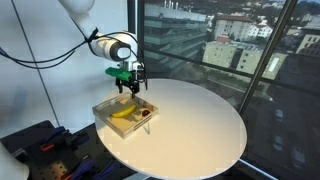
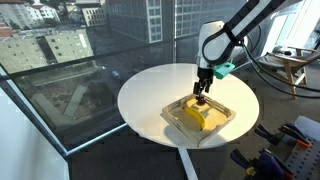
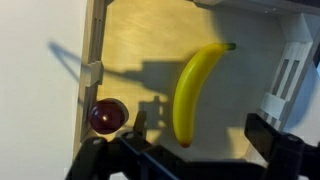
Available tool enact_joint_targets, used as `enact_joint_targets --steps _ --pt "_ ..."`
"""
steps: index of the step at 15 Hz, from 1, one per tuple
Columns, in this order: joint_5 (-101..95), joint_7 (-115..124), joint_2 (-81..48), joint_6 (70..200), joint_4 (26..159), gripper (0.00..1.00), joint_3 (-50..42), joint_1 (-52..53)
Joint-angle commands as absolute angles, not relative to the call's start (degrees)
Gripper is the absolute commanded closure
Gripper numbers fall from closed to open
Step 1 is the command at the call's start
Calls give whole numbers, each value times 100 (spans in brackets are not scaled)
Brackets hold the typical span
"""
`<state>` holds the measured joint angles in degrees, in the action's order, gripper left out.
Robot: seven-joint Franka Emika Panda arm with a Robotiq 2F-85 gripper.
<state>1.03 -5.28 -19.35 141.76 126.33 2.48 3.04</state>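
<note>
Hovering just above a wooden tray (image 1: 110, 120) on a round white surface (image 1: 200, 125), the hand (image 1: 128, 89) is hanging open and empty. Directly beneath it a banana (image 3: 195, 90) is lying in the tray, ungrasped, a small red fruit (image 3: 108, 116) sitting nearby to one side.

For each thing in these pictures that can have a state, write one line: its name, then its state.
gripper: open, empty, hovering above the tray
banana: whole, unpeeled, lying flat in the tray
red fruit: whole, resting by the tray wall
tray: open-topped, flat on the table
</note>
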Motion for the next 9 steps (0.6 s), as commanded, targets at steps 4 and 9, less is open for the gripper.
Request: enact_joint_targets --steps 4,9 --pt "-106 -395 -1917 14521 12739 0 231 330" --pt "-120 -378 -1975 14680 12864 0 238 358"
